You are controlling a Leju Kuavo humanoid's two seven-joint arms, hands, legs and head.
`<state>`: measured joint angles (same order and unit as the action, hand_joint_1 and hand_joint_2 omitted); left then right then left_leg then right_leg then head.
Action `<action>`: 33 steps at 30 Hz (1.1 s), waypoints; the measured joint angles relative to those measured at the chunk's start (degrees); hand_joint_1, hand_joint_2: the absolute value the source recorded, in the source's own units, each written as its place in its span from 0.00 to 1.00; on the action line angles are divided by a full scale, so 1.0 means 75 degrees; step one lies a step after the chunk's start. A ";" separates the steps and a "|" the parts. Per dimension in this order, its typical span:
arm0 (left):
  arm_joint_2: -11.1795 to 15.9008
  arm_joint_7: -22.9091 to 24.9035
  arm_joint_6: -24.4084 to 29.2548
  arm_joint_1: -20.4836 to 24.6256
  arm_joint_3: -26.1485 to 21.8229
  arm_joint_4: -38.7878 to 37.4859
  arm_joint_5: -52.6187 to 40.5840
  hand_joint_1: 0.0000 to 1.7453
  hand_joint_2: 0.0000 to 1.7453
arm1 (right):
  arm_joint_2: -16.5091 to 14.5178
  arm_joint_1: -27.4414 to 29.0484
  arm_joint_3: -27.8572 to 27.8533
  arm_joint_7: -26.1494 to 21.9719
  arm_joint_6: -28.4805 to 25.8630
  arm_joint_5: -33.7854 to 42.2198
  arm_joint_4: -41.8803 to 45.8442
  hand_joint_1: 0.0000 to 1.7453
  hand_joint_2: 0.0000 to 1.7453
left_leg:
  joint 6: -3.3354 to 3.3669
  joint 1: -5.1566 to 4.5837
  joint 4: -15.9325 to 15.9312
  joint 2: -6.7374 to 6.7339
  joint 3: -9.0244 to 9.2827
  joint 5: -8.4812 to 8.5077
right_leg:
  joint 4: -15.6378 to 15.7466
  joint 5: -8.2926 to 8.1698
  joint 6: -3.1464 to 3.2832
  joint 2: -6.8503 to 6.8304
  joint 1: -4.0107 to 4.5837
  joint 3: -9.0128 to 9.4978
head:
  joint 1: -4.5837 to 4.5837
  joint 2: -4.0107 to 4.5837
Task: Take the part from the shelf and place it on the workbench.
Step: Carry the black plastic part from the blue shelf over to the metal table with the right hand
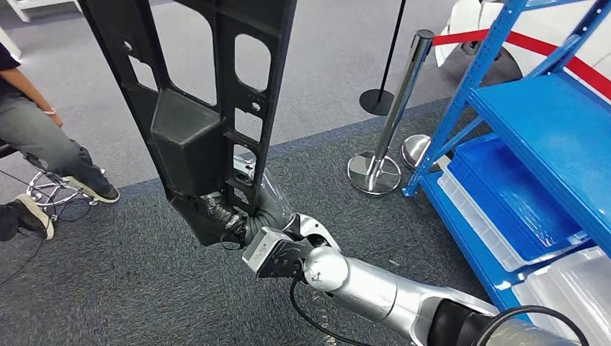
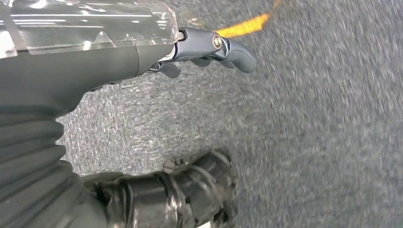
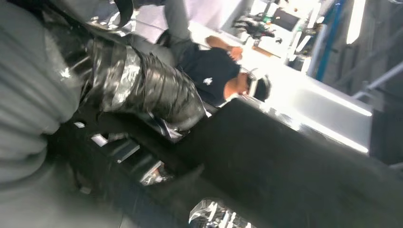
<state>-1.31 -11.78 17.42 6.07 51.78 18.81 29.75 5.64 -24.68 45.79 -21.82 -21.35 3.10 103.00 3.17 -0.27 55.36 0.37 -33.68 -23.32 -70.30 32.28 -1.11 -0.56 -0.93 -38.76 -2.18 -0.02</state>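
Grey carpet (image 1: 130, 281), right fingers (image 1: 229, 216) clenched around black part's (image 1: 194, 108) lower end, left fingers (image 2: 228, 50) loose, empty.

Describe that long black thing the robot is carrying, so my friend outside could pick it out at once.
Start at the blue shelf on the right, then follow the silver right arm up from the bottom edge to the right hand. It grips the lower end of the part, a long black plastic panel rising to the top of the head view. Unlike everything nearby, it is pierced with rounded cut-outs.
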 joint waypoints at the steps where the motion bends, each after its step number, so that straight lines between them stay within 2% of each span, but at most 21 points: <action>1: 0.0001 0.0005 -0.0010 0.0000 0.0001 -0.0002 -0.0002 0.00 1.00 | 0.0004 0.0027 0.0000 0.0001 0.0006 0.0000 -0.0001 1.00 1.00 | 0.0000 0.0003 0.0014 0.0105 -0.0006 -0.0007 | -0.0445 0.0147 -0.0011 0.0055 -0.0003 -0.0235 | -0.0006 -0.0001; 2: 0.0000 0.0010 -0.0017 -0.0007 0.0001 -0.0003 -0.0004 0.00 1.00 | 0.0007 0.0054 0.0000 0.0004 0.0011 0.0000 -0.0003 1.00 1.00 | -0.0009 0.0009 0.0036 0.0218 -0.0010 -0.0020 | -0.0646 0.0145 -0.0028 0.0068 -0.0015 -0.0361 | -0.0007 -0.0001; 3: 0.0000 0.0017 -0.0023 -0.0016 0.0001 -0.0004 -0.0004 0.00 1.00 | 0.0009 0.0073 0.0000 0.0006 0.0014 0.0000 -0.0004 1.00 1.00 | -0.0030 0.0023 0.0074 0.0334 -0.0013 -0.0041 | -0.0567 0.0000 -0.0050 0.0073 -0.0031 -0.0354 | -0.0008 -0.0001; 5: 0.0000 0.0027 -0.0026 -0.0030 0.0001 -0.0005 -0.0004 0.00 1.00 | 0.0010 0.0083 0.0000 0.0006 0.0014 0.0000 -0.0004 1.00 1.00 | -0.0107 0.0069 0.0222 0.0560 -0.0029 -0.0130 | 0.0306 -0.0555 -0.0110 0.0169 -0.0098 0.0019 | -0.0008 -0.0001; 6: 0.0004 0.0031 -0.0026 -0.0027 0.0001 -0.0007 -0.0003 0.00 1.00 | 0.0010 0.0080 0.0000 0.0006 0.0014 0.0000 -0.0004 1.00 1.00 | -0.0161 0.0092 0.0321 0.0653 -0.0070 -0.0190 | 0.0733 -0.0705 -0.0137 0.0328 -0.0137 0.0222 | -0.0009 -0.0001; 8: 0.0018 0.0045 -0.0025 -0.0014 0.0001 -0.0015 -0.0004 0.00 1.00 | 0.0006 0.0082 0.0000 0.0004 0.0016 0.0000 0.0008 1.00 1.00 | -0.0257 0.0104 0.0546 0.0803 -0.0210 -0.0284 | 0.1157 -0.0768 -0.0110 0.0587 -0.0174 0.0416 | -0.0005 -0.0001; 10: 0.0032 0.0064 -0.0027 -0.0017 0.0001 -0.0027 -0.0008 0.00 1.00 | 0.0004 0.0091 0.0000 0.0004 0.0024 0.0000 0.0018 1.00 1.00 | -0.0309 0.0110 0.0637 0.0925 -0.0342 -0.0301 | 0.1160 -0.0720 -0.0004 0.0562 -0.0148 0.0416 | -0.0001 -0.0001; 12: 0.0050 0.0082 -0.0029 -0.0032 0.0002 -0.0035 -0.0013 0.00 1.00 | 0.0004 0.0090 0.0000 0.0006 0.0037 0.0001 0.0015 1.00 1.00 | -0.0346 0.0097 0.0711 0.0745 -0.0411 -0.0333 | 0.1168 -0.0708 0.0095 0.0392 -0.0148 0.0445 | 0.0001 -0.0001; 13: 0.0058 0.0103 -0.0028 -0.0022 0.0002 -0.0037 -0.0012 0.00 1.00 | 0.0002 0.0084 0.0000 0.0005 0.0046 0.0006 0.0015 1.00 1.00 | -0.0380 0.0084 0.0937 0.0522 -0.0520 -0.0445 | 0.1179 -0.0700 0.0136 0.0301 -0.0156 0.0472 | 0.0004 -0.0001; 15: 0.0058 0.0263 0.0006 0.0077 0.0002 -0.0037 0.0050 0.00 1.00 | -0.0001 0.0072 0.0000 -0.0015 0.0141 0.0100 0.0015 1.00 1.00 | -0.0456 0.0074 0.1823 0.0079 -0.0966 -0.0847 | 0.1191 -0.0677 0.0182 0.0108 -0.0142 0.0510 | 0.0008 -0.0001; 17: 0.0047 0.0712 0.0072 0.0368 0.0002 -0.0038 0.0241 0.00 1.00 | -0.0033 0.0052 0.0000 -0.0096 0.0388 0.0341 -0.0009 1.00 1.00 | -0.0488 0.0093 0.2791 -0.0058 -0.1523 -0.1170 | 0.1193 -0.0654 0.0212 -0.0124 -0.0112 0.0524 | 0.0008 -0.0001; 18: 0.0049 0.1028 0.0090 0.0605 -0.0002 -0.0041 0.0375 0.00 1.00 | -0.0087 0.0021 0.0001 -0.0163 0.0556 0.0494 -0.0051 1.00 1.00 | -0.0474 0.0093 0.2957 -0.0061 -0.1659 -0.1135 | 0.1193 -0.0645 0.0222 -0.0244 -0.0092 0.0527 | 0.0008 -0.0001; 19: 0.0067 0.1351 0.0073 0.0900 -0.0018 -0.0048 0.0518 0.00 1.00 | -0.0178 -0.0046 0.0005 -0.0253 0.0731 0.0643 -0.0129 1.00 1.00 | -0.0436 0.0084 0.2803 -0.0063 -0.1623 -0.0948 | 0.1193 -0.0636 0.0234 -0.0361 -0.0063 0.0533 | 0.0008 -0.0001; 20: 0.0112 0.1644 0.0022 0.1225 -0.0047 -0.0059 0.0657 0.00 1.00 | -0.0301 -0.0150 0.0020 -0.0354 0.0895 0.0779 -0.0236 1.00 1.00 | -0.0368 0.0062 0.2349 -0.0082 -0.1422 -0.0651 | 0.1195 -0.0628 0.0247 -0.0474 -0.0025 0.0545 | 0.0007 -0.0001; 22: 0.0236 0.1967 -0.0130 0.1754 -0.0142 -0.0087 0.0853 0.00 1.00 | -0.0558 -0.0371 0.0071 -0.0552 0.1103 0.0955 -0.0457 1.00 1.00 | -0.0153 -0.0034 0.1161 -0.0305 -0.0836 -0.0158 | 0.1244 -0.0617 0.0262 -0.0662 0.0042 0.0605 | 0.0001 -0.0001; 24: 0.0322 0.2031 -0.0226 0.2028 -0.0216 -0.0102 0.0936 0.00 1.00 | -0.0697 -0.0465 0.0107 -0.0663 0.1165 0.1032 -0.0596 1.00 1.00 | 0.0045 -0.0140 0.0499 -0.0534 -0.0514 -0.0022 | 0.1365 -0.0631 0.0225 -0.0818 0.0038 0.0702 | 0.0005 -0.0001; 26: 0.0356 0.2027 -0.0245 0.2156 -0.0240 -0.0126 0.0951 0.00 1.00 | -0.0751 -0.0489 0.0111 -0.0678 0.1161 0.1062 -0.0703 1.00 1.00 | 0.0129 -0.0196 0.0338 -0.0483 -0.0443 0.0003 | 0.1493 -0.0652 0.0150 -0.0968 0.0002 0.0800 | 0.0018 -0.0001; 27: 0.0361 0.2023 -0.0241 0.2181 -0.0242 -0.0144 0.0943 0.00 1.00 | -0.0783 -0.0510 0.0111 -0.0662 0.1144 0.1065 -0.0756 1.00 1.00 | 0.0117 -0.0165 0.0228 -0.0403 -0.0359 0.0046 | 0.1502 -0.0640 0.0111 -0.0934 -0.0006 0.0826 | 0.0015 -0.0001; 29: 0.0353 0.2021 -0.0198 0.2247 -0.0243 -0.0178 0.0886 0.00 1.00 | -0.0839 -0.0587 0.0112 -0.0610 0.1080 0.1066 -0.0846 1.00 1.00 | 0.0108 -0.0083 -0.0019 -0.0245 -0.0182 0.0144 | 0.1223 -0.0463 0.0057 -0.0528 -0.0003 0.0709 | 0.0014 0.0000; 31: 0.0271 0.2039 -0.0107 0.2428 -0.0243 -0.0185 0.0809 0.00 1.00 | -0.0838 -0.0647 0.0114 -0.0528 0.0998 0.1061 -0.0898 1.00 1.00 | 0.0108 -0.0036 -0.0101 -0.0060 -0.0127 0.0188 | 0.0355 -0.0076 0.0033 -0.0052 -0.0016 0.0240 | 0.0005 0.0000; 33: 0.0150 0.2082 -0.0008 0.2567 -0.0243 -0.0184 0.0771 0.00 1.00 | -0.0822 -0.0638 0.0114 -0.0430 0.0956 0.1058 -0.0946 1.00 1.00 | 0.0095 -0.0031 -0.0032 0.0168 -0.0147 0.0156 | -0.0413 0.0112 -0.0009 0.0066 -0.0025 -0.0227 | -0.0006 -0.0001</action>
<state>-0.18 3.83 17.36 25.32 49.97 17.44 35.53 -0.52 -29.47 46.64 -25.05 -14.17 11.04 95.90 3.89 -0.51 55.12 1.63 -34.78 -22.15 -73.40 33.12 -1.18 -0.07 -1.12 -40.46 -2.22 -0.02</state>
